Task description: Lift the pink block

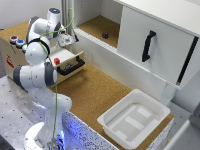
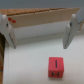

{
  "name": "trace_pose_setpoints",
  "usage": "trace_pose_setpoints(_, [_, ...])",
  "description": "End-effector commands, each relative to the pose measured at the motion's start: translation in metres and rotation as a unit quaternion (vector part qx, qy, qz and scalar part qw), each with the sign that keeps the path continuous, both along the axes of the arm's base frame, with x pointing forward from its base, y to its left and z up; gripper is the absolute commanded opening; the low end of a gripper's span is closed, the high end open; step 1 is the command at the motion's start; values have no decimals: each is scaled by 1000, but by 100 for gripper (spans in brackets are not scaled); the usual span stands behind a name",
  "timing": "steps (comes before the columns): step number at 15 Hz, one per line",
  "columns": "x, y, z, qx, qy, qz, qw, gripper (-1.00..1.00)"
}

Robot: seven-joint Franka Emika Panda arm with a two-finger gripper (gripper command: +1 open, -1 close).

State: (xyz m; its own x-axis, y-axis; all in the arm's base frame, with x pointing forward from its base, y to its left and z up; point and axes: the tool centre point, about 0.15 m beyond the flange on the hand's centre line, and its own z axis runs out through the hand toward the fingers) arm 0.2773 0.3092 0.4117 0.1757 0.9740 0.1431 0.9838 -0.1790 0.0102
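Observation:
The pink block [image 2: 56, 68] is a small reddish-pink cube lying on the white floor of an open drawer [image 1: 67, 56]. In the exterior view the pink block [image 1: 57, 61] sits near the drawer's front corner, toward the exterior view's left. My gripper [image 1: 67, 39] hangs above the drawer, higher than the block and apart from it. In the wrist view my gripper [image 2: 39, 44] is open, its two fingers [image 2: 11, 31] spread wide with nothing between them, and the block lies beyond the fingertips, off to one side.
The drawer has a black handle [image 1: 71, 66] and belongs to a wooden unit carrying small round items [image 1: 16, 41]. A white bin [image 1: 135, 117] stands on the cork tabletop. A cabinet door with a black handle [image 1: 147, 45] is at the back, with a dark object [image 1: 105, 35] on the shelf.

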Motion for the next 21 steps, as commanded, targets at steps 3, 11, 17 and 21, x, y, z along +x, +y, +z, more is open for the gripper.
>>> trace_pose_setpoints(3, [40,29,-57,-62,19,12,998,100])
trace_pose_setpoints(11, [70,9,-87,-61,36,-30,997,100])
trace_pose_setpoints(17, [67,-11,-91,-53,19,-32,998,100])
trace_pose_setpoints(21, [50,-15,-90,-50,5,-28,998,-100])
